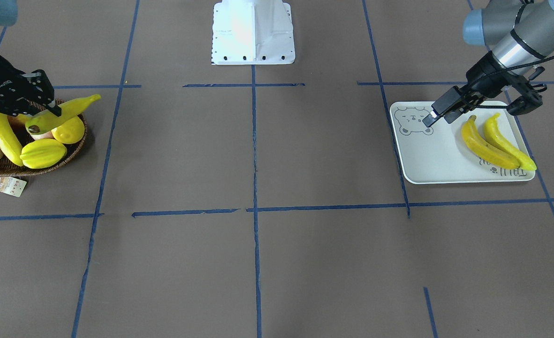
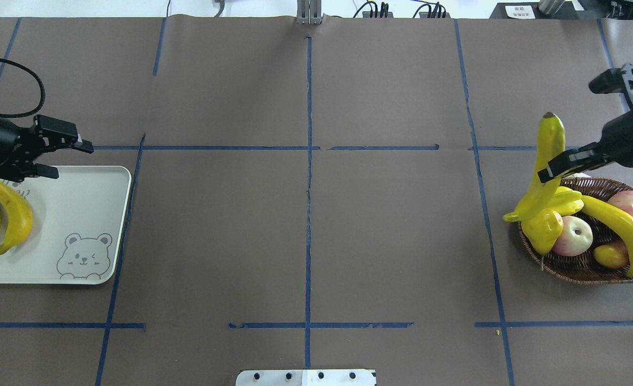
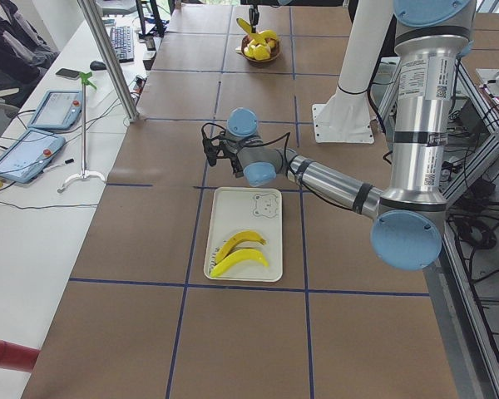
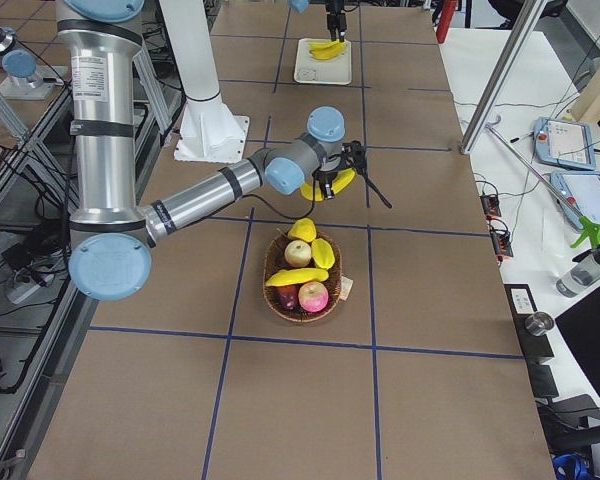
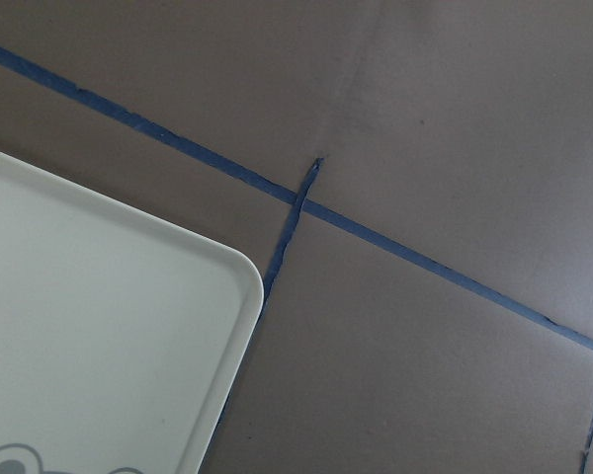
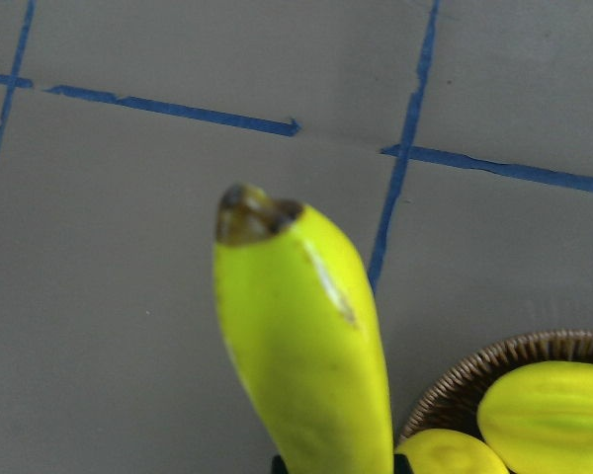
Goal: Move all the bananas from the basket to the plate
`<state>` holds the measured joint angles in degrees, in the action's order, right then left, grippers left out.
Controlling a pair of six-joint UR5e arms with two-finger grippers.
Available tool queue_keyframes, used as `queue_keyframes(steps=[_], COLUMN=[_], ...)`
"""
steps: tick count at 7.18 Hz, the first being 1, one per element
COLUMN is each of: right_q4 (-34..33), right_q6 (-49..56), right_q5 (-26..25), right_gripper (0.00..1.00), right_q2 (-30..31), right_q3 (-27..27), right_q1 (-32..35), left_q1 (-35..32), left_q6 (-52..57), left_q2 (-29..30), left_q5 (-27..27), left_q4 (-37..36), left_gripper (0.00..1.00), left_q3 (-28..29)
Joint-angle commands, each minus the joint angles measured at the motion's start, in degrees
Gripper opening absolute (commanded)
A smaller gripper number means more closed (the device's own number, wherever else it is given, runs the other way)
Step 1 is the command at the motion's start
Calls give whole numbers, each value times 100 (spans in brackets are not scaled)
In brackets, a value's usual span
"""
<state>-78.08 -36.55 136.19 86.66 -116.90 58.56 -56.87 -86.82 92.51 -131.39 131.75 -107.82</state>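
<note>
Two bananas (image 2: 12, 212) rest on the plate (image 2: 69, 201), your left hand (image 2: 65, 159) open and empty over it, while your right hand (image 2: 551, 167) grips a third banana (image 2: 548, 142) above the basket (image 2: 579, 274), ready to carry across.

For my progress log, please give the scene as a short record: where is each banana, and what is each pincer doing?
plate: holds two bananas, side by side
right pincer: shut on a third banana, lifted near the basket's rim
basket: one banana inside, among other fruit
left pincer: open, empty, by the plate's edge
left to move: two
</note>
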Motion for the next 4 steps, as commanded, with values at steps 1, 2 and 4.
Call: queue_keyframes(steps=[1,2,4], right_q4=[-1153,-1253,-1245], right_q6=[-351,-814,-1562], right_q5=[-355,-496,-585], right_gripper=[0,0,0], right_q2=[-1199,-1648,-2509], right_q3=[18,131,657], right_q1=[-684,-1018,-1477], left_q1=[79,192,341], left_q6=[-430,-424,-223], left_q2=[441,740,1302], left_q5=[-1,138,271], left_q4=[0,17,114], left_gripper=[100,100,99], left_q3=[24,33,24])
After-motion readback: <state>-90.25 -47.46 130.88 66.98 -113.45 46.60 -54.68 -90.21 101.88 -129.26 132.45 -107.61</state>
